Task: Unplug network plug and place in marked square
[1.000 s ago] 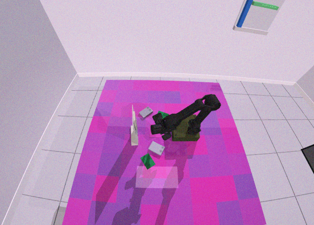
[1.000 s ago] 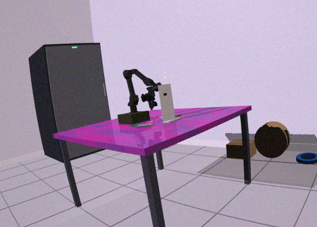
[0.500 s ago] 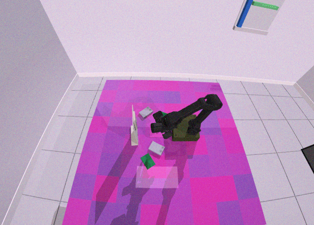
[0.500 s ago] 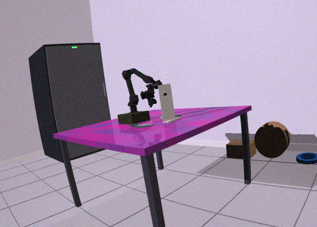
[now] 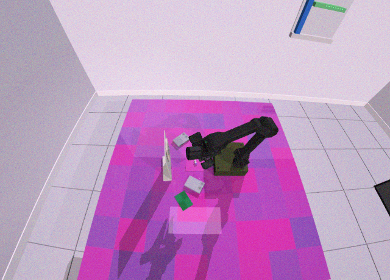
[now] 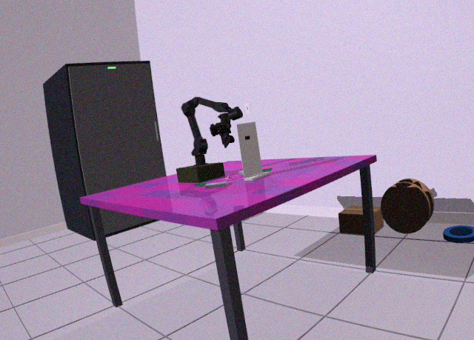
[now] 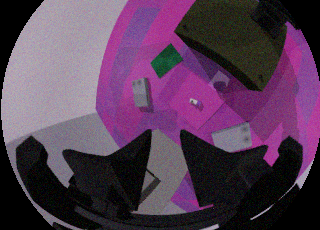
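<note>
With the plug (image 5: pixel 195 163) (image 6: pixel 227 177) (image 7: pixel 195 103) out and lying inside the marked square (image 5: pixel 189 168) (image 7: pixel 186 111) on the bench (image 5: pixel 261 207) (image 6: pixel 161 198) (image 7: pixel 120 85), my fingers (image 6: pixel 227 144) hang partly open and empty above it, nothing touched, and I judge unlocking, pulling, placing and releasing all done!

Pale lilac wall (image 5: pixel 205 50) (image 6: pixel 306 80), tiled floor (image 5: pixel 321 163) (image 6: pixel 172 290). Dark cabinet (image 6: pixel 115 145) with green light (image 6: pixel 111 67); cardboard box (image 6: pixel 355 222) near blue ring (image 6: pixel 457 238).

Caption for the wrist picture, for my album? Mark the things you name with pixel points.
Open gripper (image 7: pixel 166 133) above a small plug (image 7: pixel 195 103) lying inside a pink square (image 7: pixel 182 110).
</note>
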